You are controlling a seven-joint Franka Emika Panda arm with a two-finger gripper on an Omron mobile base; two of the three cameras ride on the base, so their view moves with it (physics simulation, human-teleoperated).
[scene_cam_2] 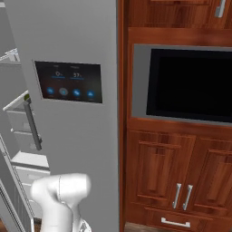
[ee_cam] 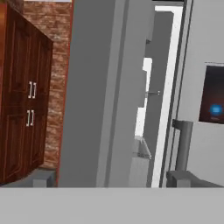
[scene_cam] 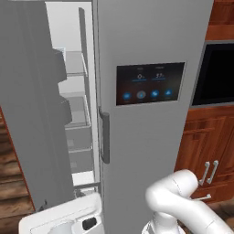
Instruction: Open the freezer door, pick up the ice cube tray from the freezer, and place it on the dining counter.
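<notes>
The freezer door (scene_cam: pixel 27 114) stands swung open at the left, with grey bins on its inner face. In the hand view its plain outer face and edge (ee_cam: pixel 100 96) run up the middle. Behind it the freezer (scene_cam: pixel 75 114) shows light grey shelves and drawers. My gripper (ee_cam: pixel 113 179) is open, its dark fingertips (ee_cam: pixel 43 178) wide apart with nothing between them, a short way in front of the door's edge. My white hand (scene_cam: pixel 64 219) sits low, in front of the freezer's opening. The ice cube tray and the dining counter are out of view.
The grey fridge door with the dark touchscreen (scene_cam: pixel 151 82) and its bar handle (scene_cam: pixel 105 137) is shut to the right of the opening. A black oven (scene_cam_2: pixel 190 81) sits in reddish wood cabinets (scene_cam_2: pixel 158 172). A small green item (scene_cam_2: pixel 27 96) lies on a freezer shelf. Brick wall (ee_cam: pixel 48 87) lies left.
</notes>
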